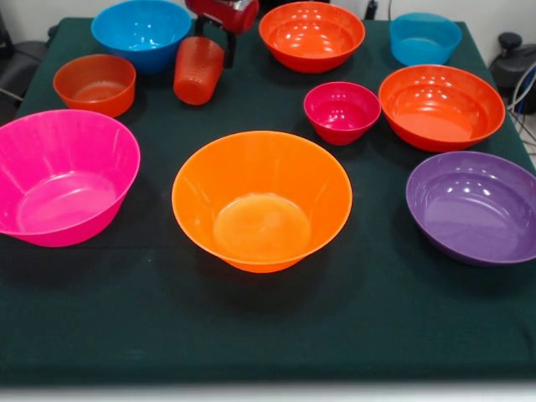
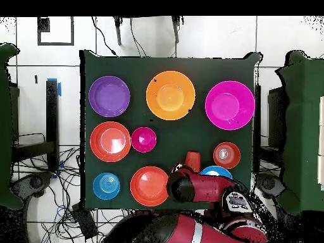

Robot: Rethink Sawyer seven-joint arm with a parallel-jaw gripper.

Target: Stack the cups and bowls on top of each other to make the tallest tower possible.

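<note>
My gripper (image 1: 214, 43) is at the far side of the table, shut on the rim of the small orange-red cup (image 1: 198, 72), which hangs slightly tilted below it. The cup also shows in the overhead view (image 2: 192, 158), just ahead of the arm (image 2: 196, 188). The large yellow-orange bowl (image 1: 261, 201) stands alone at the table's middle with nothing in it. The large pink bowl (image 1: 63, 176) is to its left and the purple bowl (image 1: 473, 205) to its right. The small magenta bowl (image 1: 342, 111) and an orange-red bowl (image 1: 441, 106) stand behind.
A blue bowl (image 1: 141, 33) and a squat small orange bowl (image 1: 95, 84) stand left of the cup. A second orange-red bowl (image 1: 311, 35) and a light blue bowl (image 1: 425, 38) stand to its right. All stand apart on the dark green cloth (image 1: 268, 335).
</note>
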